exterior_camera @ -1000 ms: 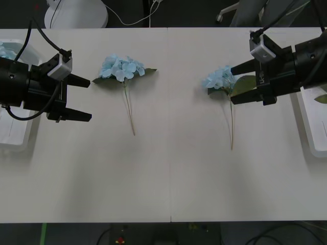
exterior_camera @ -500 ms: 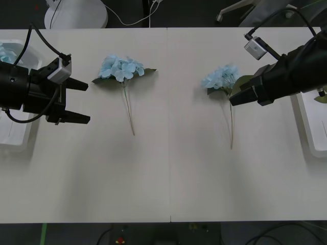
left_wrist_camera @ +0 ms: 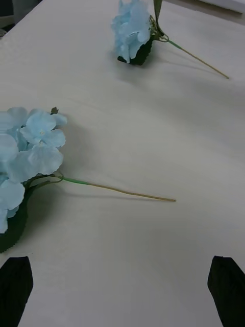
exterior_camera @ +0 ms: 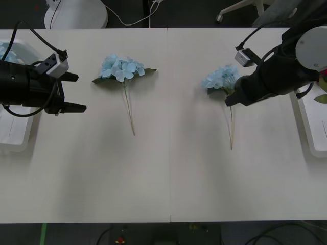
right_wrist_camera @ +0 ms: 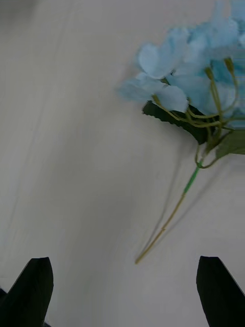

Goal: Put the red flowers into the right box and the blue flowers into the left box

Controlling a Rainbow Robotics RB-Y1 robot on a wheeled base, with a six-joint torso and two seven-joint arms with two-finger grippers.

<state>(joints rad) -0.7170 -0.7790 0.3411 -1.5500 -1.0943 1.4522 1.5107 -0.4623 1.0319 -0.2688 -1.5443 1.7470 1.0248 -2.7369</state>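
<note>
Your right gripper (exterior_camera: 231, 98) hangs over the right blue flower (exterior_camera: 221, 79), jaws apart; your left gripper (exterior_camera: 76, 92), jaws apart, sits left of the other blue flower (exterior_camera: 121, 68).

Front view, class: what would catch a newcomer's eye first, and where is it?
Two pale blue hydrangea-like flower sprays lie on the white table, one left of centre, one right of centre. The black right gripper hovers open beside the right spray's stem, while the black left gripper waits open near the left white plastic tray.
</note>
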